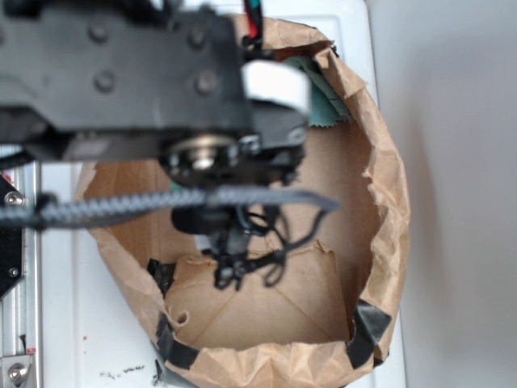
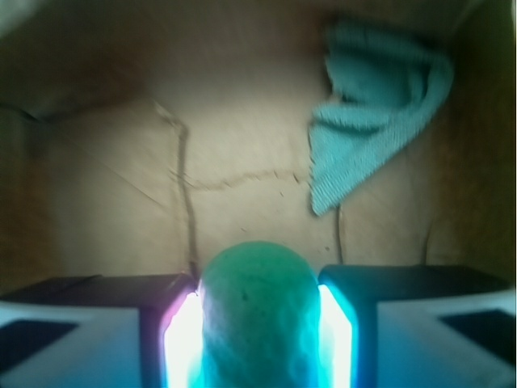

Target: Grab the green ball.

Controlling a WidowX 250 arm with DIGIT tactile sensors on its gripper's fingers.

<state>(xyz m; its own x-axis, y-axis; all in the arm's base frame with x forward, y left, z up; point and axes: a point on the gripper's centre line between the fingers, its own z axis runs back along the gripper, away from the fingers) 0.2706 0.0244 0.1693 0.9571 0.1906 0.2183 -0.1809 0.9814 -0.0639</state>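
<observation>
Wrist view: green ball (image 2: 258,315) seated between the gripper (image 2: 258,339) pads, both fingers (image 2: 182,339) pressed against its sides, pinching it. Brown paper floor (image 2: 234,145) beyond, creased. Teal cloth (image 2: 371,113) crumpled at upper right, well apart from ball.

Exterior view: arm (image 1: 121,73) blurred, filling upper left, reaching down into the brown paper bag (image 1: 388,202) with rolled rim. Corner of teal cloth (image 1: 323,97) visible near far rim. Ball hidden under arm. Black tape (image 1: 367,327) on bag edge.
</observation>
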